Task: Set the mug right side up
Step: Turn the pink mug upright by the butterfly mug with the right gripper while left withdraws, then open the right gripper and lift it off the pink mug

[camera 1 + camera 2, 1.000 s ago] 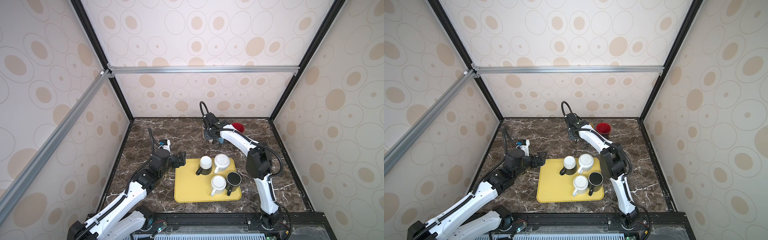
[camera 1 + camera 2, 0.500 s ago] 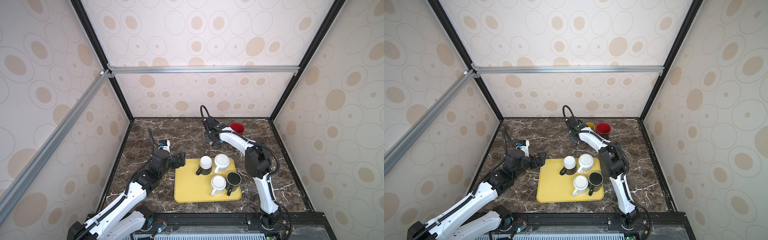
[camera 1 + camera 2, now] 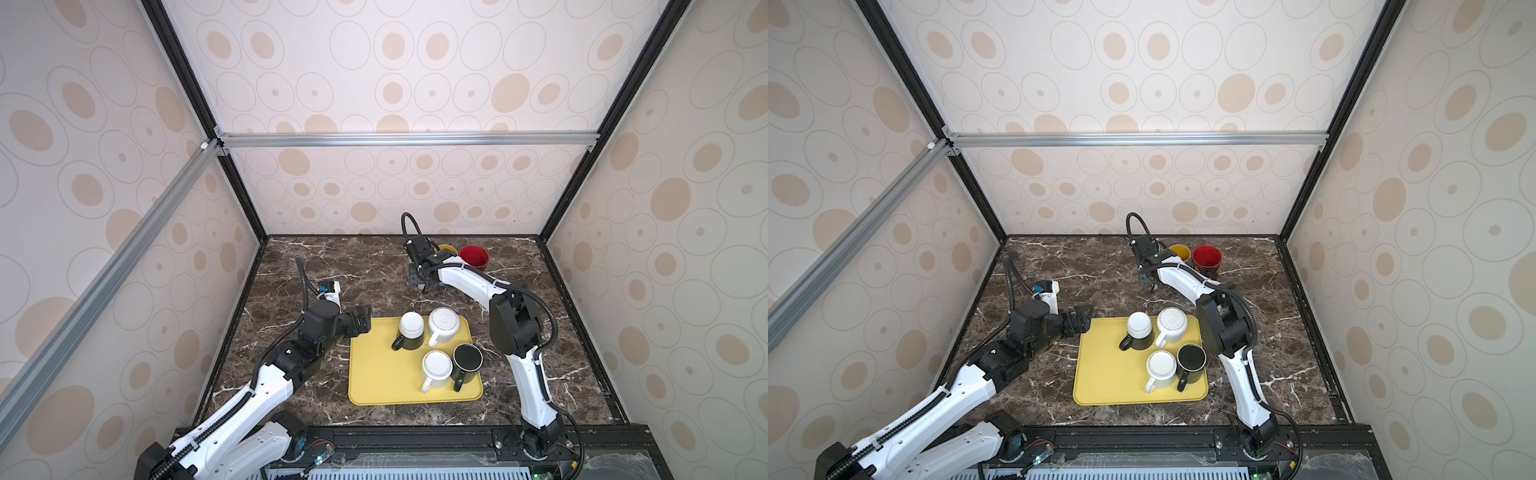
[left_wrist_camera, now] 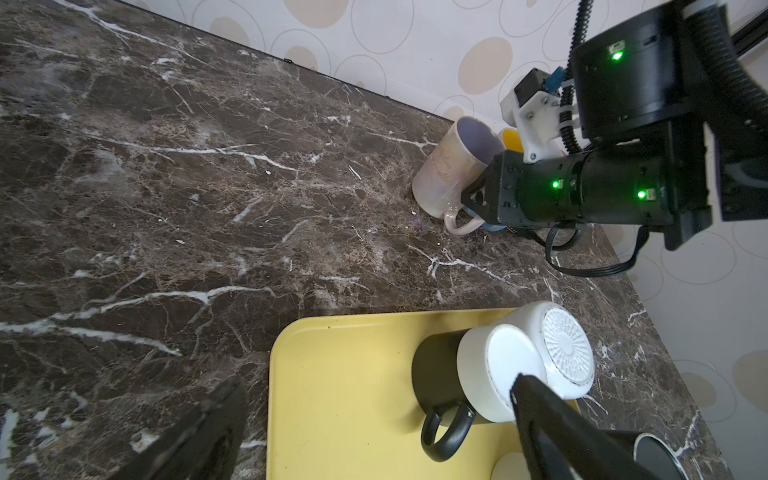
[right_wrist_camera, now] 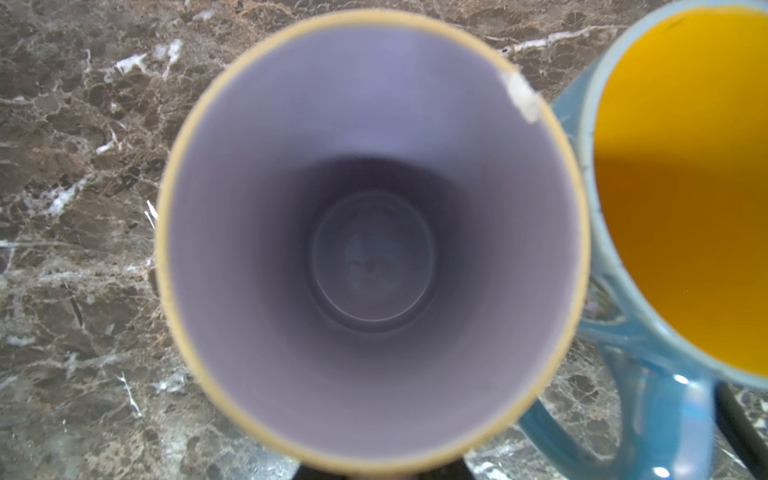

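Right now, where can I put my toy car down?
Bare marble table between the left gripper and back wall; the yellow tray's left half. Crowded: four mugs on its right, and pale mug, blue mug, red mug by the right gripper.

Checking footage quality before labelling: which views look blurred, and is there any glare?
Right wrist view: the cream ceramic mug with lilac inside is too close, its rim soft; bright glints on the yellow-lined blue mug, on its handle. Left wrist view: brown marble tabletop sharp. Both top views: evenly lit, sharp.
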`<state>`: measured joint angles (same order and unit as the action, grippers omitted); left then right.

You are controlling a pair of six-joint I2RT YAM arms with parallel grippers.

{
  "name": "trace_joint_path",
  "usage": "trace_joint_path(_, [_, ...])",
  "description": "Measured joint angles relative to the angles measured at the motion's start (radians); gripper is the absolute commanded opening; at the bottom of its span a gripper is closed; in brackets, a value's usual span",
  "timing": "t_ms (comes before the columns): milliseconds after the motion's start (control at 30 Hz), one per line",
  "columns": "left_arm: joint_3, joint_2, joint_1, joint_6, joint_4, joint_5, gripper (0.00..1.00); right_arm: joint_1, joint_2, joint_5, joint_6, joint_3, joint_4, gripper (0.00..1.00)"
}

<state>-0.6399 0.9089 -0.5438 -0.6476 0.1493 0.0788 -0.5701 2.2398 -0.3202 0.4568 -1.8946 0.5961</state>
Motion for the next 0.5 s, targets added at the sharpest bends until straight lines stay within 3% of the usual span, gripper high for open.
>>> trace_joint_path(333, [0.006, 0.0, 0.0, 0.005, -0.007, 0.003, 1.0, 0.001, -0.026, 0.006, 0.034, 0.052, -0.059, 0.4])
trace_joint_path(500, [0.006, 0.002, 0.0, 0.012, -0.015, 0.003, 1.0, 0.0, -0.04, 0.023, 0.047, 0.069, -0.072, 0.76])
